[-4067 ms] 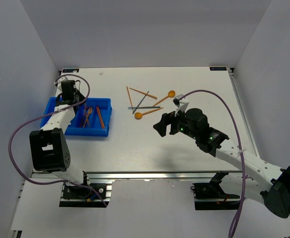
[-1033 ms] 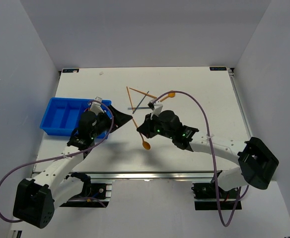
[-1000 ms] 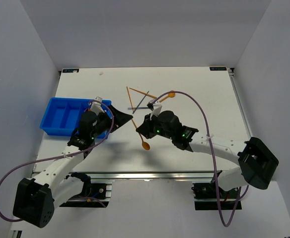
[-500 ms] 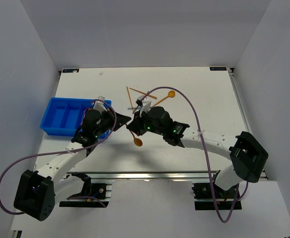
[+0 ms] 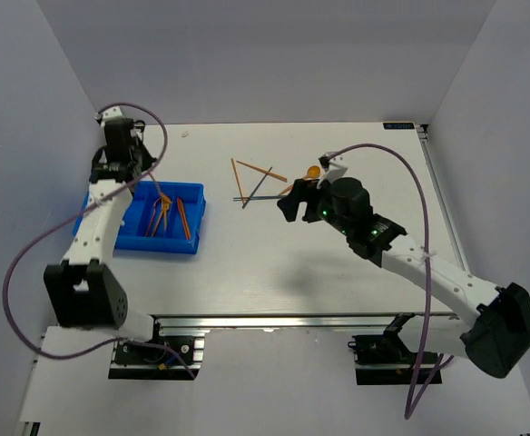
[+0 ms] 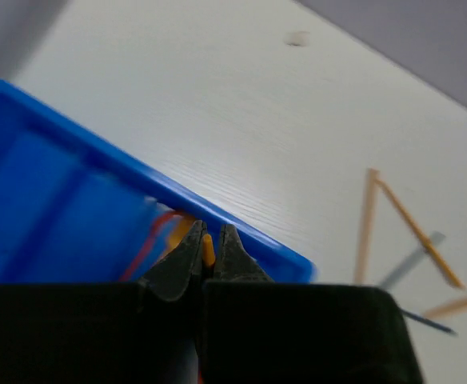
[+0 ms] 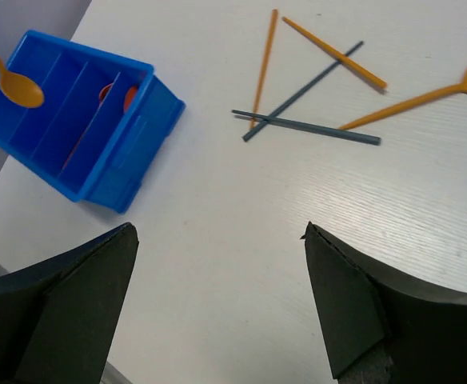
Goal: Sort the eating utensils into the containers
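On the left of the white table [image 5: 247, 272] sits your blue bin [image 5: 147, 243], and a few red and orange utensils [image 5: 182, 218] lie in its right-hand compartments while the left ones look bare. Your right gripper [image 7: 217, 232] hangs above the middle of the table with its fingers spread wide and nothing between them. Over the bin's far side, your left gripper [image 6: 209, 237] has its jaws clenched on the handle of an orange spoon [image 7: 17, 86], whose bowl dangles above the bin; you cannot tell which compartment it hangs over. Beyond your right gripper, the loose pile lies on the table well apart from the bin: two orange chopsticks [image 7: 263, 68], two dark sticks [image 7: 305, 126] crossing each other, and a second orange spoon [image 7: 425, 98] at the right.
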Robot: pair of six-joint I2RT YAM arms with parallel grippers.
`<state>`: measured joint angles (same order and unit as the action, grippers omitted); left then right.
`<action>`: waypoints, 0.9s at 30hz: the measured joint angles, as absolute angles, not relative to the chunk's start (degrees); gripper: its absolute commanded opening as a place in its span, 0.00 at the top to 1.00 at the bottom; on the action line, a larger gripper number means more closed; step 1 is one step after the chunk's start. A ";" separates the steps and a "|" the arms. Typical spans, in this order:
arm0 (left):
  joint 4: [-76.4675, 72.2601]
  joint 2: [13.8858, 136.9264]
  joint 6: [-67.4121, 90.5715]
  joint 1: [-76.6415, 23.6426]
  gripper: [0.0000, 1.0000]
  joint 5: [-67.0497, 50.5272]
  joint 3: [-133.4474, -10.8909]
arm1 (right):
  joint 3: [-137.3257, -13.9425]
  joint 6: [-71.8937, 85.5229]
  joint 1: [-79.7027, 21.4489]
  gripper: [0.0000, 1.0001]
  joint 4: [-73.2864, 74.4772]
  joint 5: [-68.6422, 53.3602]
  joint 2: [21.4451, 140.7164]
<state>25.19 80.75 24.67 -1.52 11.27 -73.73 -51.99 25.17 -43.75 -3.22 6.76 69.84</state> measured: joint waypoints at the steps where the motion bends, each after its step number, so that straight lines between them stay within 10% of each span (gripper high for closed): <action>1: 26.57 83.77 22.94 0.38 1.00 13.37 -76.66 | -51.29 25.19 -42.39 0.11 -2.37 7.16 68.31; 24: 13.85 100.18 6.04 9.65 1.00 25.47 -72.75 | -44.77 23.14 -41.28 0.11 1.06 -6.87 64.01; 27: 13.06 100.18 6.11 9.67 0.79 24.36 -70.72 | -44.77 22.65 -41.28 0.11 1.06 -6.81 64.01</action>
<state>13.06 100.18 6.11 9.67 24.36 -70.72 -44.77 22.65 -41.28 1.06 -6.81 64.01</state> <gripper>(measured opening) 0.125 0.894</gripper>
